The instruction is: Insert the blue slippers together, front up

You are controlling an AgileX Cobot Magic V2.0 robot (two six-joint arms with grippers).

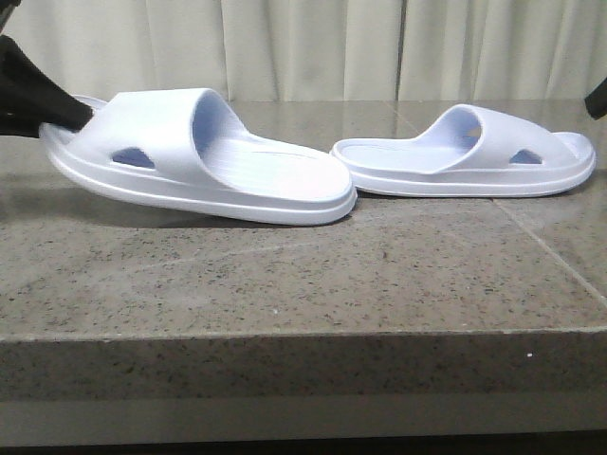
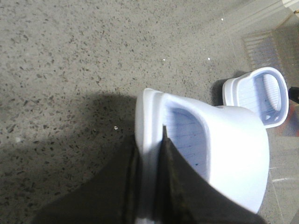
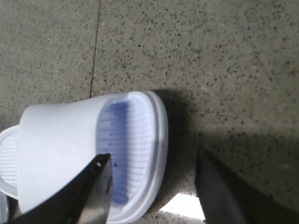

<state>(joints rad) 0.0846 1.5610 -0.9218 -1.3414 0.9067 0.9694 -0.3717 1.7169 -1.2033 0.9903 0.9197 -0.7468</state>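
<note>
Two pale lavender-blue slippers lie heel to heel on the granite table. The left slipper is tilted, its toe end raised at the left and its heel on the table. My left gripper is shut on its toe-end rim, one finger on the footbed and one outside the sole, as the left wrist view shows. The right slipper lies flat. My right gripper is open, its fingers either side of this slipper's toe-end rim. Only a dark tip of it shows in the front view.
The speckled granite table has its front edge close to the camera. A thin seam runs across it on the right. Cream curtains hang behind. The right slipper also shows in the left wrist view.
</note>
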